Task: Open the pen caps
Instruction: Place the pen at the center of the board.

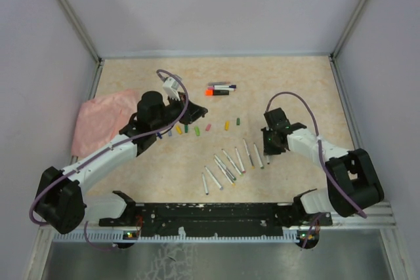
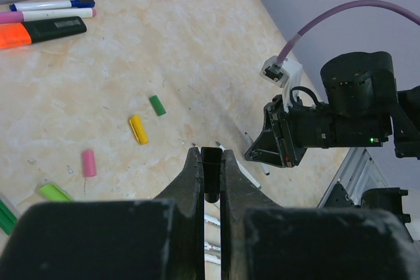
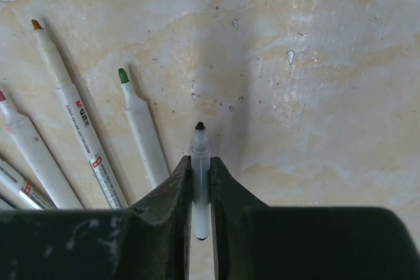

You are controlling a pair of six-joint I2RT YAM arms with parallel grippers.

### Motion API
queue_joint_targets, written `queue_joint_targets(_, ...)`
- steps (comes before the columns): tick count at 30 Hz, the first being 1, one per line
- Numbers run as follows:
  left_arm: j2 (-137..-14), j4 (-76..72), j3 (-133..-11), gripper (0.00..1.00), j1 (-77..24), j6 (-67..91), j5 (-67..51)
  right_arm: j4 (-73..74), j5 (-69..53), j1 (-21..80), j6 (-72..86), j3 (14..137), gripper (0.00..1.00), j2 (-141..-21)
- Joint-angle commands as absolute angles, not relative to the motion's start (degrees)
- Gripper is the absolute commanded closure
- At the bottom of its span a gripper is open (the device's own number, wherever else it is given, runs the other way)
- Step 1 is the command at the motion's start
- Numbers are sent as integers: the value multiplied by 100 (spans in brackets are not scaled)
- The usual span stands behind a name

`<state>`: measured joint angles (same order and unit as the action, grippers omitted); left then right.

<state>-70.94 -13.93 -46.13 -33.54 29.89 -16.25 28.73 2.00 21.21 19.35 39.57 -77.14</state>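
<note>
Left wrist view shows the left end effector (image 2: 210, 157) clamped on a small black cap (image 2: 211, 178), which seems to be lifted off the tabletop (image 2: 197, 44). Right wrist view shows the right end effector (image 3: 199, 160) closed around a slim white pen (image 3: 200, 145) whose bare black tip points away from the fingers, close over the surface. So this pen and its cap are already apart. Each half sits in its own grip, and neither is set down yet.

From above, a row of loose caps (image 1: 196, 130) lies mid-table near the left end effector. A fan of uncapped pens (image 1: 230, 162) lies nearer the arm bases, just beside the right end effector. By that count most of the job looks done.

What appears left is the small cluster at the far side: three slim pens (image 1: 222, 86) and a dark highlighter (image 1: 220, 92) with an orange end, lying close together. The blue-ended pen and the highlighter seem to carry caps; for the grey one I cannot tell. A pink cloth (image 1: 98, 119) lies at the left, apart from all of it.
</note>
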Motion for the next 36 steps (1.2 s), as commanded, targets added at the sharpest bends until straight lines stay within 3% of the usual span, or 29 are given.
queue_joint_targets(1, -7067, -1365, -4769, 100, -3283, 2935, -1769, 2656, 218, 2082, 1819, 4203, 83, -7810)
queue_joint_targets(9, -7098, -1403, -4715, 99, -3261, 2974, -1842, 2526, 124, 2084, 1834, 4133, 74, -7901)
queue_joint_targets(36, -7927, -1359, -4936, 100, -3362, 3581, -2650, 2099, -151, 2083, 2203, 3876, 72, -6331)
